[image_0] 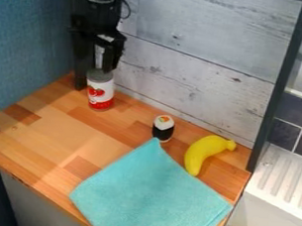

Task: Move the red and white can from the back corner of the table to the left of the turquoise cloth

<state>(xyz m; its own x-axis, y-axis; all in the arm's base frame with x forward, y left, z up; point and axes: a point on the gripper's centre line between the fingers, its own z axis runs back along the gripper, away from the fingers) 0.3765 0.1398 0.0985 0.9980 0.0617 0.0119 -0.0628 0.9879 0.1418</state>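
Black gripper (103, 66) hangs by the far-left can (100, 91), whether grasping it I cannot tell, while the flat wooden counter (53, 135) supports the can upright

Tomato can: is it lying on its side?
No, the tomato can is upright, its tomato label facing the camera and its round bottom edge toward the wooden counter.

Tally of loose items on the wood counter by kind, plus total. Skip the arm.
Red-and-white can: 1
Toy sushi roll: 1
Yellow banana: 1
Teal cloth: 1
Total: 4
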